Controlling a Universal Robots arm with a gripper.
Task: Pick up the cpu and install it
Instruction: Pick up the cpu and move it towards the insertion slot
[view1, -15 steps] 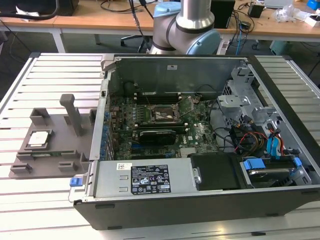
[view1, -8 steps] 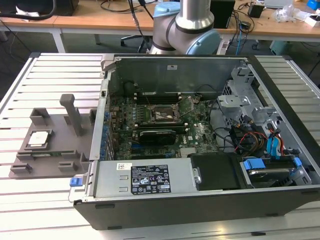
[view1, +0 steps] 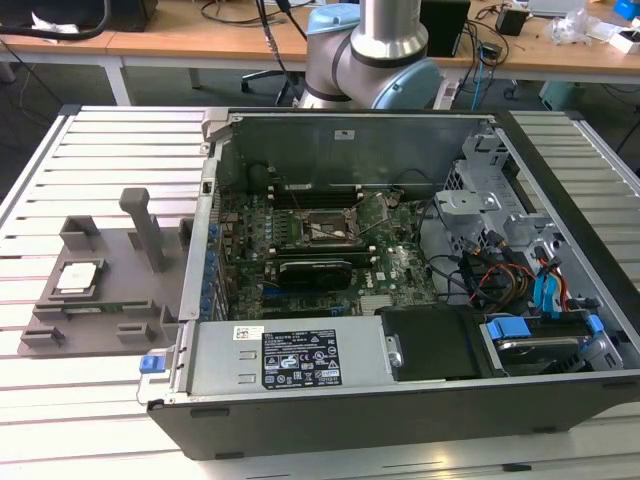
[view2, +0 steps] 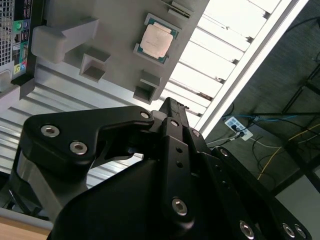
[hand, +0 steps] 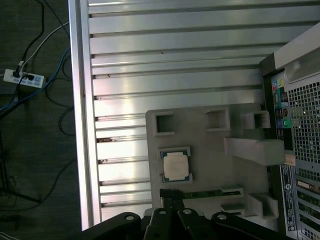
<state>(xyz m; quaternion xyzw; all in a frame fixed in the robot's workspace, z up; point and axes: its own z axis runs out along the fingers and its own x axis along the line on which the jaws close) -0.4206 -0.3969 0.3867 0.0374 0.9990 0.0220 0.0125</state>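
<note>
- Nearest in the exterior view is the dark near wall of the open computer case (view1: 400, 415), which lies on its side on a slatted metal worktop (view1: 100, 140)
- At the left of that view a grey fixture plate (view1: 105, 300) (view2: 115, 55) (hand: 200, 150) rests flat on the slats, just beside the case's left wall
- The cpu (view1: 78, 277) (view2: 158, 40) (hand: 176, 166) sits flat in a square pocket towards the left side of the plate, silvery top up, with nothing touching it
- In the first wrist view a green memory strip (hand: 205, 192) lies in a slot of the plate just beside the cpu's pocket
- A tall grey post (view1: 145, 225) (view2: 65, 37) (hand: 255, 150) stands upright on the plate, to the right of the cpu and between it and the case
- The pincer (view2: 170, 102) (hand: 168, 192) shows in both wrist views as black links and bolts; its jaws are drawn narrow, close together, with nothing between them, and it hangs above the plate, apart from the cpu
- Inside the case a green motherboard (view1: 400, 270) lies flat, with the black socket frame (view1: 325, 230) near its middle
- A grey power supply box (view1: 290, 355) fills the near left corner of the case
- At the far middle, the arm's silver and pale blue joint (view1: 375, 50) rises behind the case's far wall
- On the right a metal drive cage (view1: 470, 200) stands over a tangle of cables (view1: 500, 275), with blue plastic tabs (view1: 510, 328) nearer
</note>
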